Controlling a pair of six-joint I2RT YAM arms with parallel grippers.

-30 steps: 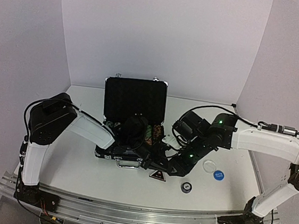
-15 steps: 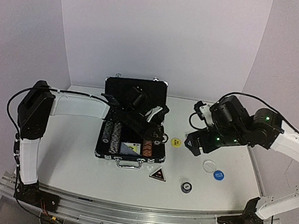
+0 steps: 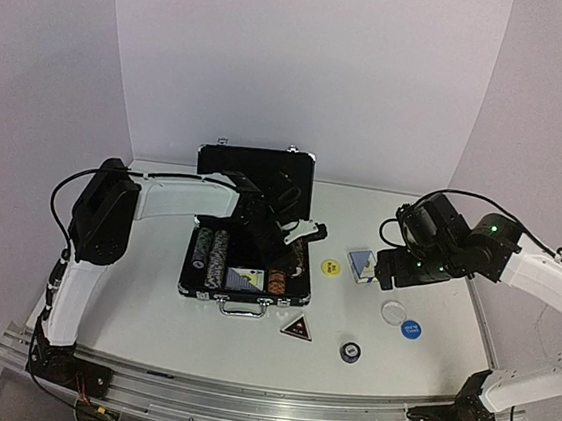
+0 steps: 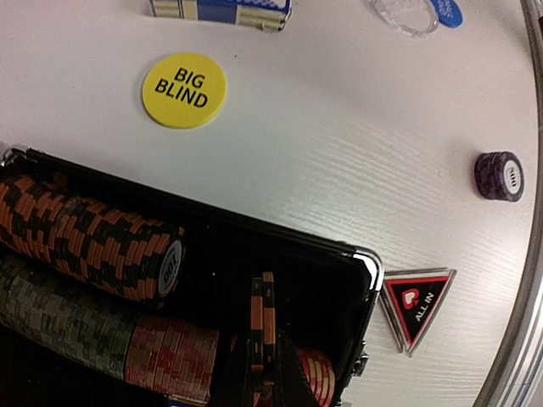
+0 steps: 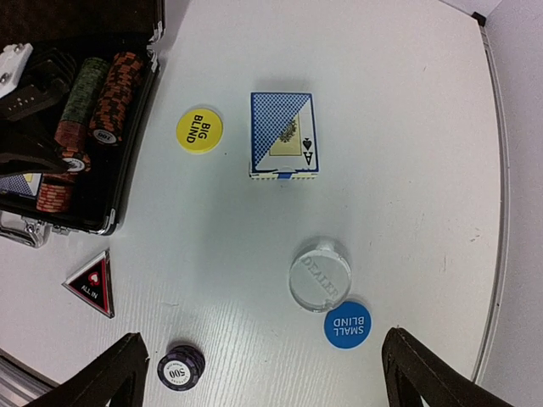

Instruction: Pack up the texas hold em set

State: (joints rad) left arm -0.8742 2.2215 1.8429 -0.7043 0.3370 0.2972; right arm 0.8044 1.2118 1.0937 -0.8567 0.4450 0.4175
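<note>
Top camera high behind, wrist cameras looking down, sharing yellow disc (image 5: pixel 199 130)

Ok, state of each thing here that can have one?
briefcase, open, lid up
left tool, shut on orange chips
right tool, open, empty
card deck, flat on table, outside briefcase
Big Blind disc, face up on table
Dealer disc, flat on table

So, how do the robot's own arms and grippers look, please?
The left arm and right arm match: white links between bulky black joint housings, with thin black cables looping alongside. Small green lights glow on the right arm's joints. The right gripper has dark fingers.
</note>
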